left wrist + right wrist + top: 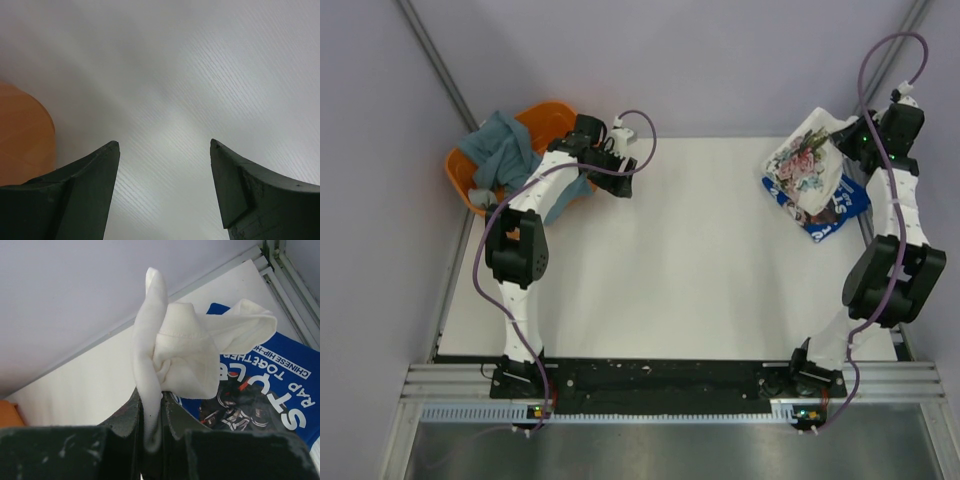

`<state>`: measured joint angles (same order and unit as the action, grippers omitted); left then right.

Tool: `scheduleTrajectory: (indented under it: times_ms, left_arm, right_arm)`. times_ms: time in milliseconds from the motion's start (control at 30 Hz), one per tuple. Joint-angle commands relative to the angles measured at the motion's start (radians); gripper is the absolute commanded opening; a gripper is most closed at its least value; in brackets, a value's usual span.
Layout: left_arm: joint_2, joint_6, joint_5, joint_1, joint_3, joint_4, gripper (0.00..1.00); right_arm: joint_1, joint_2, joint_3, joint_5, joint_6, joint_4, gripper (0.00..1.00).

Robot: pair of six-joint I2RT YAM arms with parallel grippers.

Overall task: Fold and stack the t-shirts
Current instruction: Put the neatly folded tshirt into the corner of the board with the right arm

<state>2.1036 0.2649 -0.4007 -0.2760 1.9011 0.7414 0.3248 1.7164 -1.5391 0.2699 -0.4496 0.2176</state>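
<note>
Well, the big white worktop [700,270] carries a large white cloth t-shirt with pink-and-red flowers [808,160] at its far right corner, lying partly on a royal-blue t-shirt with white letters [840,205]. At the far left corner sits a round orange plastic basket [545,118]. The right tool [151,400] pinches a bunch of the white t-shirt tight, and the left tool [165,145] stands wide and holds nothing, near the basket.

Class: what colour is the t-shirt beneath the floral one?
T-shirt: royal blue, white lettering; best in right wrist view.
</note>
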Motion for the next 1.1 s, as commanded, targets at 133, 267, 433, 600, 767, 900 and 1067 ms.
scheduleTrajectory:
  times_ms: [133,267,433,600,767,900,1067]
  left_arm:
    - [0.004,0.020,-0.001,0.001,0.024,0.006,0.77]
    - [0.003,0.030,0.003,0.003,0.019,0.010,0.77]
    - [0.006,0.031,0.003,0.001,0.016,0.013,0.77]
    - [0.012,0.033,0.011,0.001,0.023,0.016,0.77]
    - [0.016,0.034,0.011,0.001,0.030,0.026,0.77]
    - [0.012,0.048,0.017,0.001,0.023,0.030,0.77]
    - [0.012,0.056,0.023,0.001,0.029,0.033,0.77]
  right_arm:
    - [0.042,-0.078,0.016,-0.023,0.029,-0.061,0.00]
    - [0.089,-0.016,0.050,0.023,0.063,-0.061,0.00]
    - [0.132,0.066,0.071,-0.027,0.118,-0.034,0.00]
    - [0.134,0.126,0.001,-0.087,0.175,0.028,0.28]
    - [0.134,0.121,-0.073,-0.301,0.112,0.161,0.59]
    - [0.134,0.045,-0.068,-0.486,0.175,0.140,0.70]
    - [0.134,0.025,-0.157,-0.543,0.313,0.157,0.72]
